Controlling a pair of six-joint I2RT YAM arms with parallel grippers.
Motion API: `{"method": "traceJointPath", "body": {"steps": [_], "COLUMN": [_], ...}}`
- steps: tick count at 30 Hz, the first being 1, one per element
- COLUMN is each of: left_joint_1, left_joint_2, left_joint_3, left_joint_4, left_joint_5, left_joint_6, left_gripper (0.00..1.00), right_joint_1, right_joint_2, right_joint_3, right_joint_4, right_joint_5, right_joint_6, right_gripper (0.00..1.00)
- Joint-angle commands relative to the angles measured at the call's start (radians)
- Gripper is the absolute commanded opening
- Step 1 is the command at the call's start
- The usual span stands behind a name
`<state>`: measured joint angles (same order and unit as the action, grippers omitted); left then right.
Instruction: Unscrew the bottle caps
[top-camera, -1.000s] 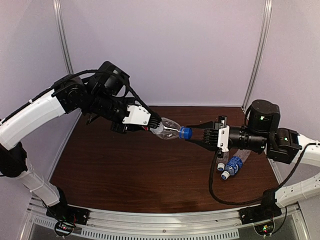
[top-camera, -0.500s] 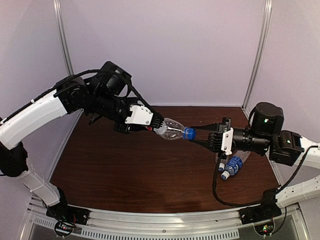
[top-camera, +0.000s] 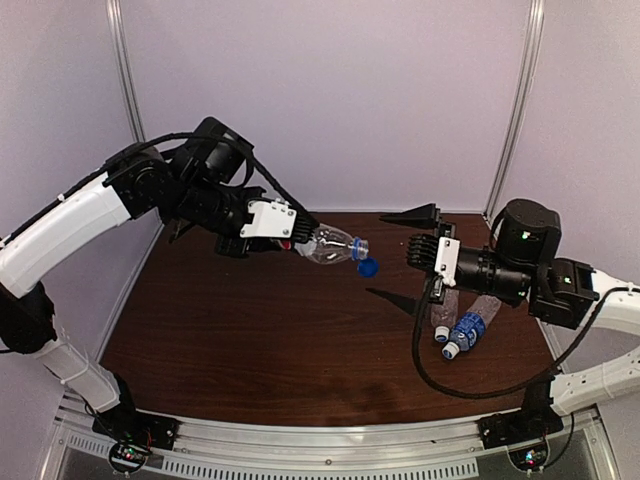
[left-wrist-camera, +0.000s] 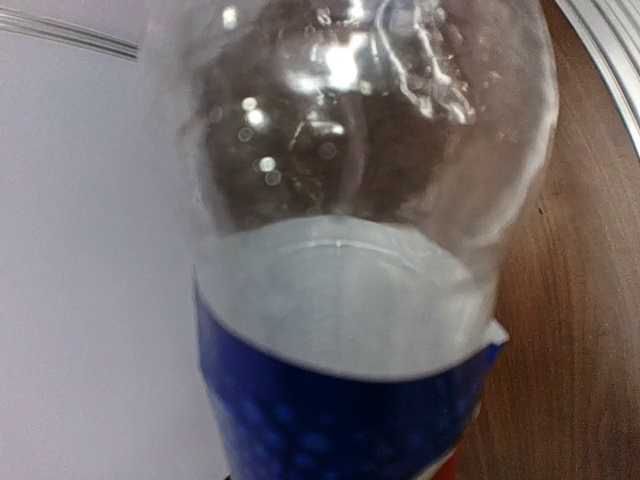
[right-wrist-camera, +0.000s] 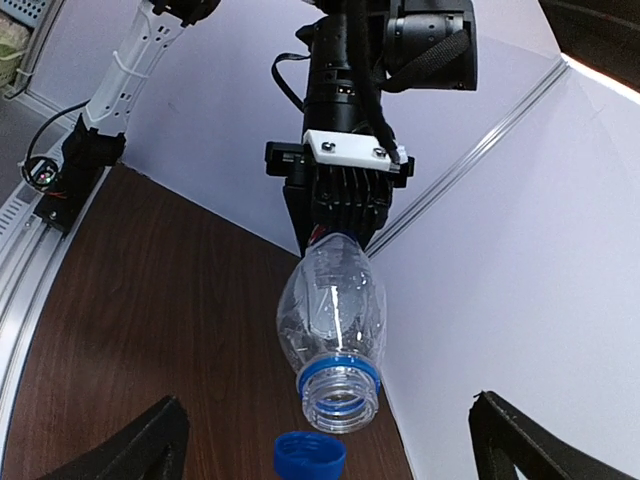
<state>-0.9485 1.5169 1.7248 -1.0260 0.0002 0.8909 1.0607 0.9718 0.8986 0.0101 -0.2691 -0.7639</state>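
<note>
My left gripper (top-camera: 303, 241) is shut on the base end of a clear bottle (top-camera: 332, 245) with a blue label (left-wrist-camera: 340, 410), holding it level above the table. Its threaded neck (right-wrist-camera: 342, 395) is bare and points at my right gripper. The dark blue cap (top-camera: 368, 267) is loose in the air just below the neck, and shows in the right wrist view as the blue cap (right-wrist-camera: 310, 458). My right gripper (top-camera: 405, 257) stands wide open, with nothing between its fingers (right-wrist-camera: 150, 440). The bottle (left-wrist-camera: 370, 200) fills the left wrist view and hides that gripper's fingers.
Two more bottles lie on the brown table (top-camera: 250, 340) under my right arm: one with a blue label (top-camera: 468, 328) and a white cap (top-camera: 450, 352), and an unlabelled one (top-camera: 441, 312). Pale walls with metal posts (top-camera: 515, 110) enclose the table.
My right gripper has opened wide. The blue cap has come off the neck and now hangs loose below it. The left arm shifted the bottle slightly left.
</note>
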Motion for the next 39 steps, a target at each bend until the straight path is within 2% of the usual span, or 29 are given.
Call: {"method": "traceJointPath", "body": {"steps": [1,4,6,11,14,20,26,33,39], "left_joint_1": [0.005,0.005,0.004,0.008,0.059,0.275,0.418,0.668,0.75], "left_joint_2": [-0.006,-0.009,-0.005,-0.006,-0.019,0.006,0.017,0.142,0.22], "left_joint_3": [0.017,0.009,0.017,-0.036,-0.102,-0.183,-0.386,-0.523,-0.567], "left_joint_4": [0.091,0.19,0.223,0.237,0.235,0.145,0.135,0.262,0.39], "left_joint_5": [-0.106,-0.211,-0.247,-0.31,-0.327,-0.283,-0.166,-0.09,-0.005], "left_joint_6": [-0.038,-0.03,-0.025,-0.015,-0.014,-0.161,-0.303,-0.308,-0.328], "left_gripper": [0.25,0.25,0.24,0.24,0.24,0.24,0.27,0.32,0.45], "right_joint_1": [-0.009,-0.043,-0.064,-0.132,-0.194,-0.209,-0.212,-0.212,-0.212], "right_joint_2": [-0.017,-0.001,0.022,0.075,0.094,0.136,0.16,0.178,0.178], "right_joint_3": [0.017,0.039,0.056,0.129,0.141,0.14,0.122,0.112,0.1], "right_joint_4": [0.077,0.116,0.133,0.03,-0.052,-0.16,-0.203,-0.22,-0.221], "right_joint_5": [0.069,0.07,0.049,0.169,0.245,0.325,0.402,0.408,0.418], "right_joint_6": [0.24,0.515,0.639,0.85,0.96,1.002,1.006,1.013,1.016], "right_gripper": [1.0,1.0,1.0,1.0,1.0,0.98,0.98,0.98,0.99]}}
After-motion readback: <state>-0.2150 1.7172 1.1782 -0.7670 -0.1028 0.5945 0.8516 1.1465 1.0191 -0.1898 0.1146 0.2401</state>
